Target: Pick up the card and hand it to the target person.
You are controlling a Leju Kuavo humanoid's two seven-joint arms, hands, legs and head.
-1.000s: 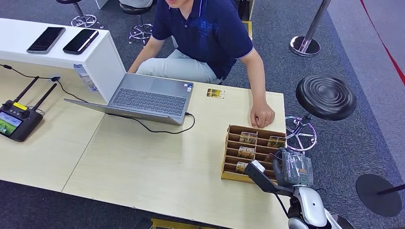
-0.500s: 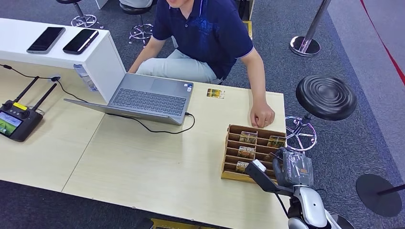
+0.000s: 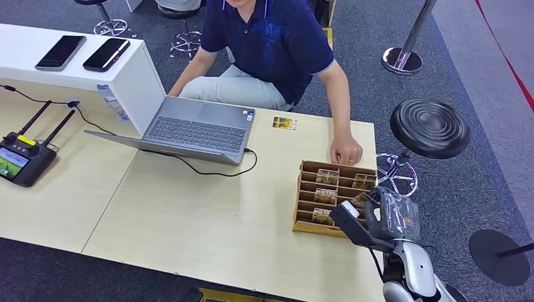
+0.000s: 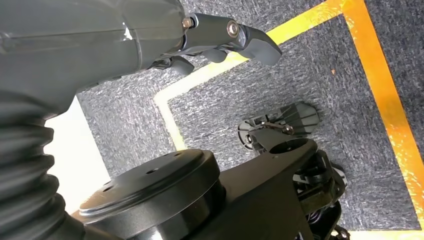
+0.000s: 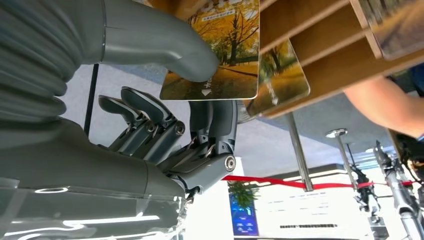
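Observation:
A wooden card holder (image 3: 307, 200) stands at the table's right end with several picture cards in its slots. My right hand (image 3: 376, 217) is at its near right corner. In the right wrist view, the thumb (image 5: 165, 45) presses the face of an autumn-tree card (image 5: 225, 60) with a finger behind it. The card's upper part sits in a slot of the holder (image 5: 320, 35). The person (image 3: 271, 38) sits across the table with a fist (image 3: 345, 153) resting just beyond the holder. My left hand (image 4: 210, 40) hangs over the floor, holding nothing.
An open laptop (image 3: 195, 129) with its cable lies mid-table. A loose card (image 3: 284, 123) lies near the far edge. A remote controller (image 3: 22, 160) sits at the left, and two phones (image 3: 82, 53) rest on a white shelf. A black stool (image 3: 429, 128) stands right of the table.
My right hand has shifted a little to the right and away from me at the holder's corner. The holder has slid slightly away from me. The person's fist has stayed put.

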